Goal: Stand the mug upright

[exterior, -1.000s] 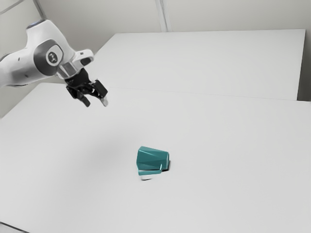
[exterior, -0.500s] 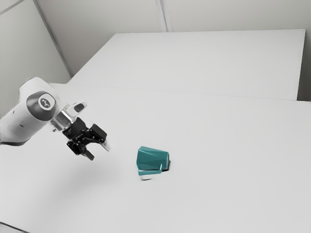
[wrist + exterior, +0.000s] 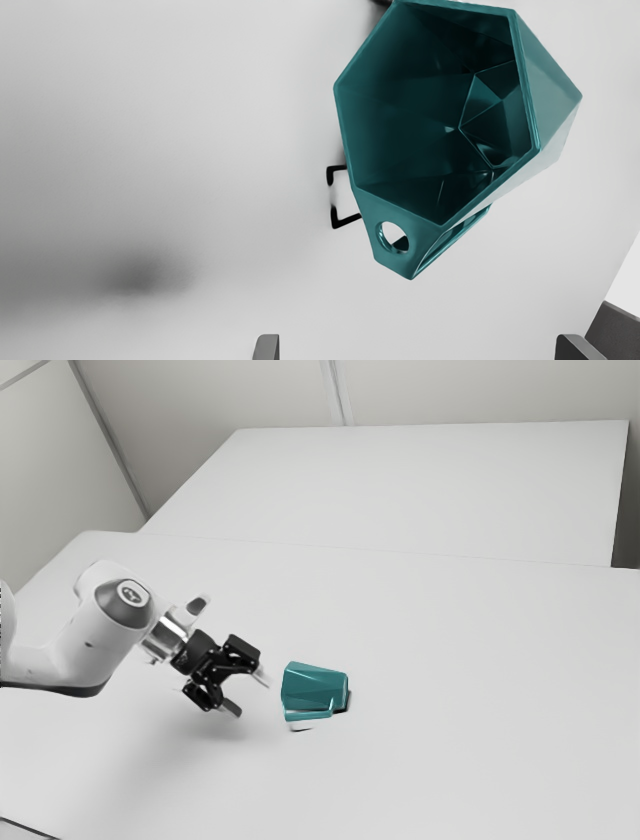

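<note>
Claw (image 3: 250,695) with 2 fingers (image 3: 267,347) spread wide, empty, near the mug (image 3: 314,686) on its side, mouth (image 3: 425,115) toward them, presumably for room to straddle it.

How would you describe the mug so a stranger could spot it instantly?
On the pale table, follow the white robot arm to its tip. Just beyond, a faceted mug lies on its side, mouth facing the arm. Unlike arm or table, it is teal.
</note>
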